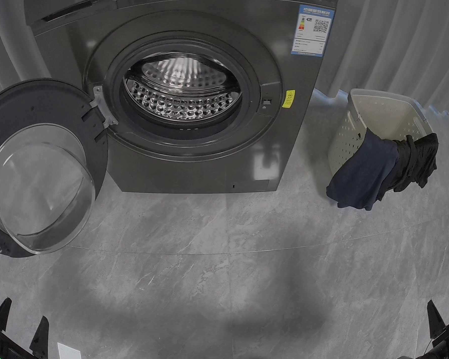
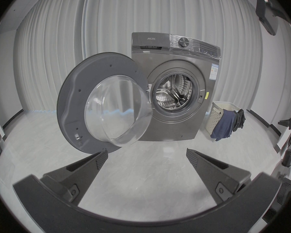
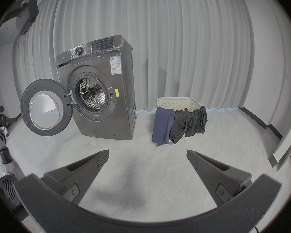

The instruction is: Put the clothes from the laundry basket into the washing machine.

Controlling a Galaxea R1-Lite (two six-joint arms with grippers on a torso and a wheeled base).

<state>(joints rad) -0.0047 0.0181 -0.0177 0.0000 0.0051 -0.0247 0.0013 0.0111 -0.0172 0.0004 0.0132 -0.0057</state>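
The grey washing machine (image 1: 184, 90) stands ahead with its round door (image 1: 40, 170) swung wide to the left and its steel drum (image 1: 182, 88) bare. To its right sits the white laundry basket (image 1: 384, 113), with a navy garment (image 1: 364, 173) and a black garment (image 1: 414, 160) draped over its front rim. My left gripper (image 1: 21, 322) is low at the near left, open and holding nothing. My right gripper (image 1: 446, 307) is low at the near right, open and holding nothing. Both are well short of the basket (image 3: 177, 104) and the machine (image 2: 177, 88).
Grey tiled floor (image 1: 224, 275) stretches between me and the machine. Pleated curtains (image 3: 184, 42) line the wall behind. The open door (image 2: 103, 104) juts out over the floor at the left. A small white object (image 1: 69, 351) lies at the near left edge.
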